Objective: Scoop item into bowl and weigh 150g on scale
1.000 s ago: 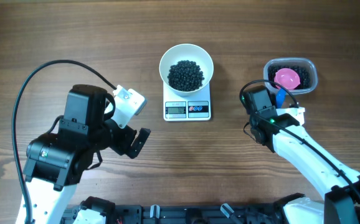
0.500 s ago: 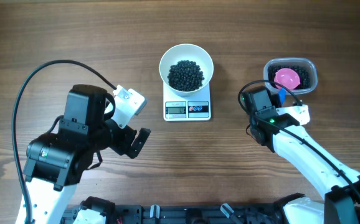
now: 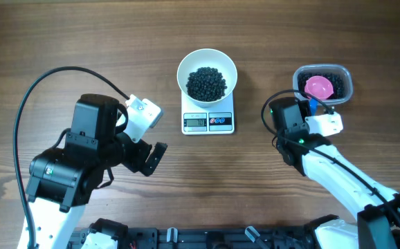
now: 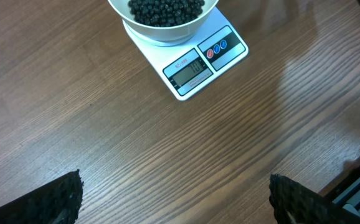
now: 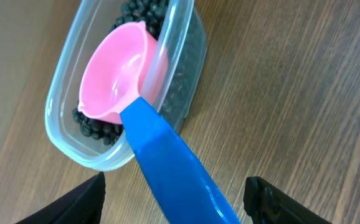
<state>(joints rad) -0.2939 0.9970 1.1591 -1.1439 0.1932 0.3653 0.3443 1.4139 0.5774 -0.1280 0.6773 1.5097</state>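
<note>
Your right pincer (image 5: 177, 200) is straddling the scoop handle (image 5: 167, 155), released, seemingly not touching; left pincer (image 4: 174, 200) is idling released. Clamping off-centre risks tipping the tub (image 5: 58, 134), scattering beads (image 5: 96, 129).

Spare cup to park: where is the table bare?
Bare wood in front of the white square scale, between the left arm and right arm, and left of the round white bowl. Crowded around the clear plastic tub and right gripper.

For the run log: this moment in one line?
beads in bowl on scale | scoop in tub | left gripper open | right gripper open
</note>
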